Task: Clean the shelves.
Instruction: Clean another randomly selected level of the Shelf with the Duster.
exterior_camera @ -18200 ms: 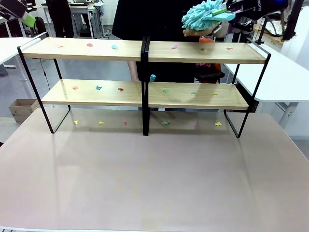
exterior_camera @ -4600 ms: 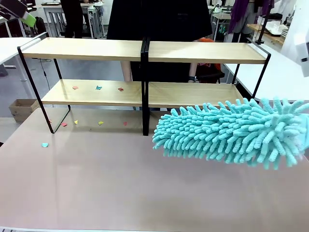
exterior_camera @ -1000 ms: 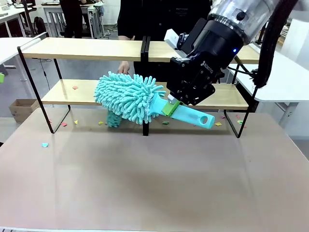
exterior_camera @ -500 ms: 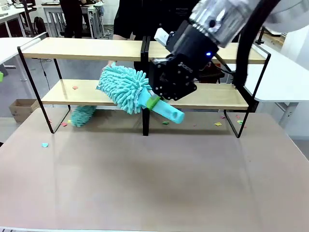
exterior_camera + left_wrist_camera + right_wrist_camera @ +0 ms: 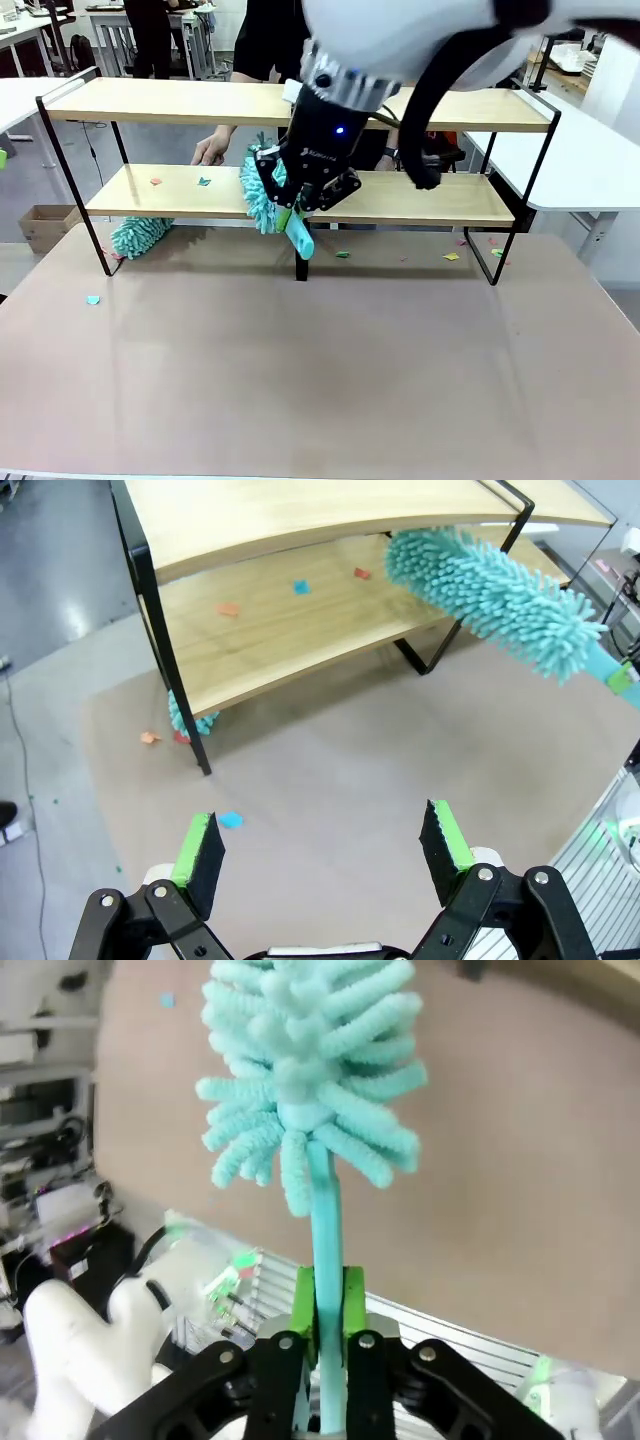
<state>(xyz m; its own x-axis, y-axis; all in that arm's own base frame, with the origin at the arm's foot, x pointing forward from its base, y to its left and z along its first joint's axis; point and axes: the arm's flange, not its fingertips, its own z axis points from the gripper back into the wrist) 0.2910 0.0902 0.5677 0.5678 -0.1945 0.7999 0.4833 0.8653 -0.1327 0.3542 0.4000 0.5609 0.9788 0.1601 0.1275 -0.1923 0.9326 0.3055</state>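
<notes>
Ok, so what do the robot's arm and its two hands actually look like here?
The right arm has a glossy white shell ending in a black wrist with a small blue light, white lettering and a black cable looping off it. The right hand and left hand are alike: black jointed linkages, silver pivot pins, bright green pads.

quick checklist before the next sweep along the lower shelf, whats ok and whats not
1. Right gripper clamped on duster handle: ok.
2. Duster head between the boards of the shelves: ok.
3. Lower board free of scraps: not ok, three lie there.
4. Person's hand clear of the sweep path: cannot tell, it is behind the shelves.
5. Left gripper open, away from the duster: ok.
</notes>
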